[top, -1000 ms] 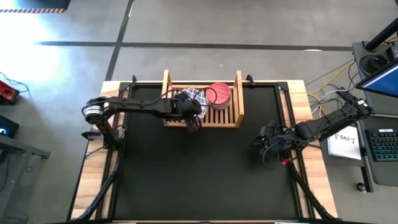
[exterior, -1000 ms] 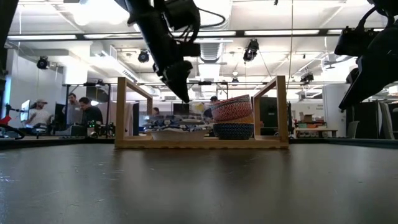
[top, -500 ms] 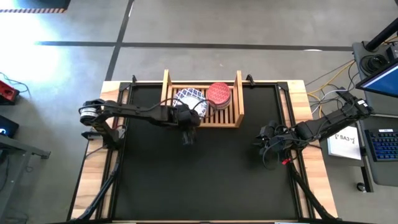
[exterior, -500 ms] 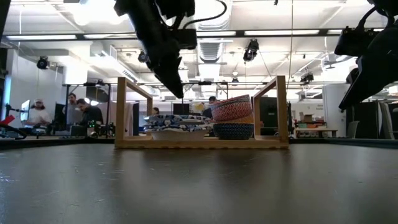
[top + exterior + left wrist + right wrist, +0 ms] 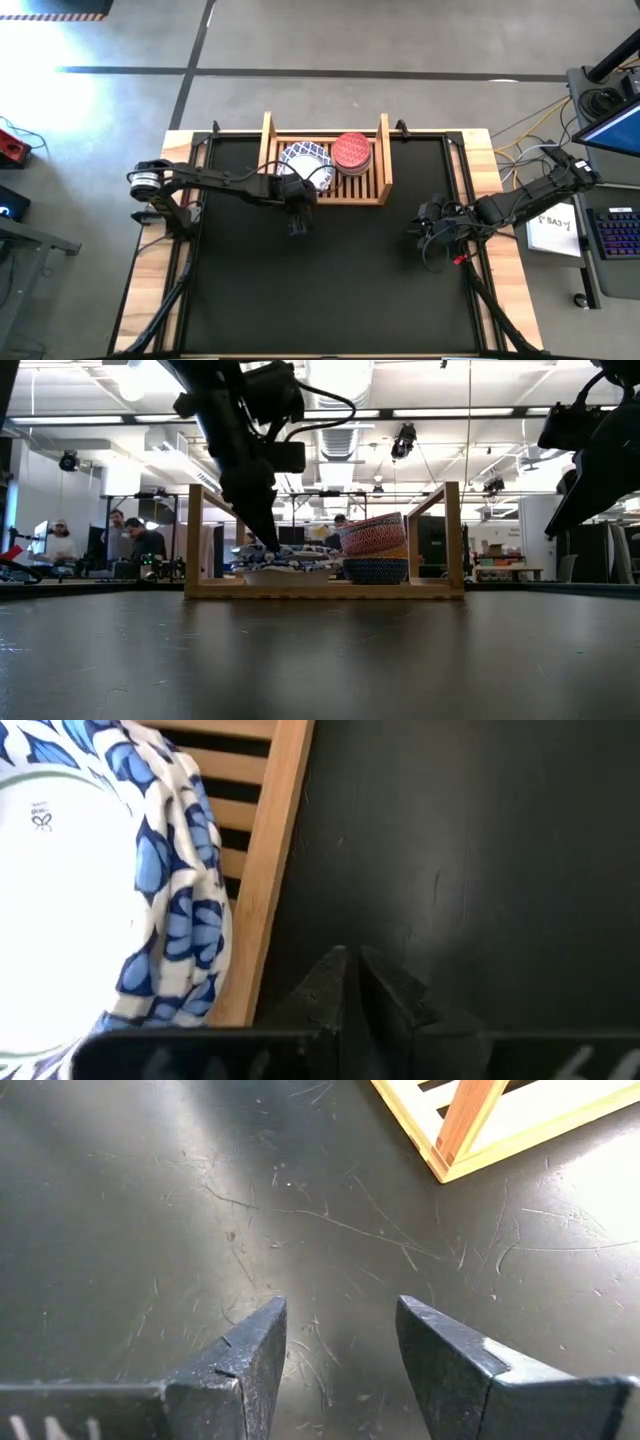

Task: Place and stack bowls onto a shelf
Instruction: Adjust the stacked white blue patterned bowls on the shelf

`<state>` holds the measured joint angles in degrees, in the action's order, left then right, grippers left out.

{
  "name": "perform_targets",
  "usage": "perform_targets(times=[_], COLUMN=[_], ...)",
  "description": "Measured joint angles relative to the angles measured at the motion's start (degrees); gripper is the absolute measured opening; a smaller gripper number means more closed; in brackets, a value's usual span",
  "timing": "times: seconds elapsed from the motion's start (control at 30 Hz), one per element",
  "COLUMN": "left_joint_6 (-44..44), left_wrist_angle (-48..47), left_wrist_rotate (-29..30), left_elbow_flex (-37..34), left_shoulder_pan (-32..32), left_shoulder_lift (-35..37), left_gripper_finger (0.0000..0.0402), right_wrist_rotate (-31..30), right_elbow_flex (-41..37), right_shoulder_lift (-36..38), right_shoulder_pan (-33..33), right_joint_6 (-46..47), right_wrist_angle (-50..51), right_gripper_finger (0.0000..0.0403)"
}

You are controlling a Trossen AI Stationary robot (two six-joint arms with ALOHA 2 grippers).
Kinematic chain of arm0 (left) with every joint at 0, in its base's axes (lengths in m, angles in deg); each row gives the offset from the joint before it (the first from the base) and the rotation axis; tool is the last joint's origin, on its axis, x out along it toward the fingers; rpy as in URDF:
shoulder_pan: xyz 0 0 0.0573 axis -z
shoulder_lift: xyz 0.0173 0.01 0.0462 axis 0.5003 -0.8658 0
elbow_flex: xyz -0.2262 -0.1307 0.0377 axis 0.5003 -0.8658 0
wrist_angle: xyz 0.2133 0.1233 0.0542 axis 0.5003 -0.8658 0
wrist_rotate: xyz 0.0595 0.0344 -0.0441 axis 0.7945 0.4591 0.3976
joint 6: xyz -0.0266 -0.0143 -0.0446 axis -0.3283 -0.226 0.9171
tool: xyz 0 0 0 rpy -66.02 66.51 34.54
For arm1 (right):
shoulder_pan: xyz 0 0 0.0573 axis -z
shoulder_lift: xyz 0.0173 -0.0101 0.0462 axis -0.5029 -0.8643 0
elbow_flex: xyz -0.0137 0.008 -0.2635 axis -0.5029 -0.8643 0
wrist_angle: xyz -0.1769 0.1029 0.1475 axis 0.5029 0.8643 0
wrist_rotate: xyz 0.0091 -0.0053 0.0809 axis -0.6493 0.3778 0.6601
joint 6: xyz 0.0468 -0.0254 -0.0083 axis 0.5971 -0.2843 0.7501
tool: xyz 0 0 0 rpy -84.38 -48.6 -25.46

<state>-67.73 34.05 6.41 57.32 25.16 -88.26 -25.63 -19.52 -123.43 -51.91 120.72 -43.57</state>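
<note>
- While the left gripper (image 5: 297,228) hangs just in front of the shelf (image 5: 326,195), its fingers (image 5: 335,982) are pressed together with nothing between them, tips over bare dark worktop (image 5: 330,290).
- Just beside those fingers runs the shelf's front wooden edge (image 5: 280,850), and beyond it the blue-patterned rim of the white bowl (image 5: 170,910) overhangs the slats.
- From above, the white bowls (image 5: 305,160) fill the shelf's left half and the red bowl (image 5: 351,150) tops the stack in the right half; the two stacks sit just beside each other.
- In the low view, the red bowl (image 5: 373,534) leans a little on the stack beneath it.
- The right gripper (image 5: 428,228) waits near the worktop's right edge, well apart from the shelf, its fingers (image 5: 240,1365) spread and empty.
- Between the two arms and toward the near edge, the worktop is open black mat.
</note>
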Motion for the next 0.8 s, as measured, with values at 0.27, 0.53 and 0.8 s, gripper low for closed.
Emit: perform_targets(times=[0.27, 0.53, 0.8], left_joint_6=[-0.8, -1.5, -1.5], left_wrist_angle=[5.3, 6.1, 6.1], left_wrist_rotate=[-0.2, -0.2, 1.0], left_elbow_flex=[-1.9, -2.0, -2.0], left_shoulder_pan=[-2.6, -5.1, -6.7], left_shoulder_lift=[0.0, -1.0, -3.8], left_gripper_finger=[0.0002, 0.0, 0.0], right_wrist_rotate=[0.0, 0.0, 0.0], right_elbow_flex=[0.0, 0.0, 0.0], right_shoulder_lift=[0.0, 0.0, 0.0], right_shoulder_pan=[0.0, 0.0, 0.0], right_joint_6=[0.0, 0.0, 0.0], right_wrist_angle=[0.0, 0.0, 0.0], right_gripper_finger=[0.0178, 0.0178, 0.0178])
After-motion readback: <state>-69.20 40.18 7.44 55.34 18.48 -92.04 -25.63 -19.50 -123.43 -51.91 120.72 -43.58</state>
